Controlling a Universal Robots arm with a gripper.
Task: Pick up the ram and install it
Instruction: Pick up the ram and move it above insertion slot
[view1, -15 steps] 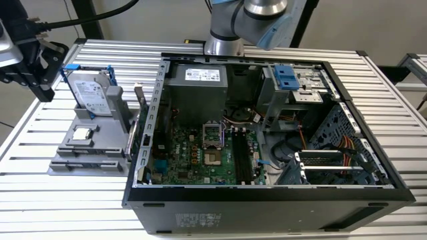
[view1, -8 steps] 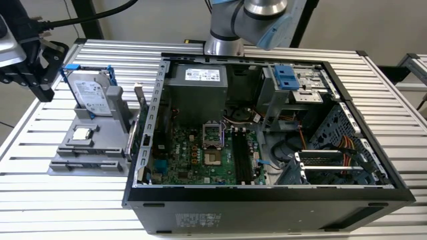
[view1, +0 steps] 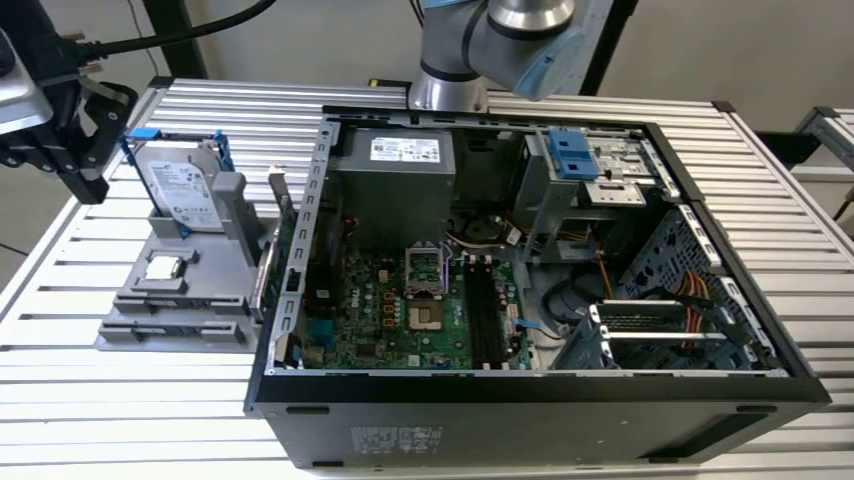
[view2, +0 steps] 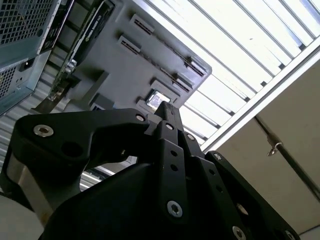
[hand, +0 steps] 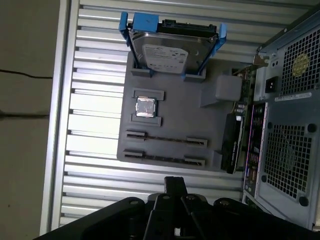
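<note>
Silver ribbed desk (view1: 147, 400) carries a grey plastic tray (view1: 140, 300). Black pincer (view1: 88, 185) hangs upper left in the exterior view, near the tray, tips pressed together, gripping nothing.

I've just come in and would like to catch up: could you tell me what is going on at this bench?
A single robot arm's gripper hovers above the slatted table, close by a grey parts tray that sits beside the open computer case. The tray holds a hard drive in a blue frame and a small square chip. The gripper touches neither. Whether the ram is seated in the motherboard I cannot tell.
</note>
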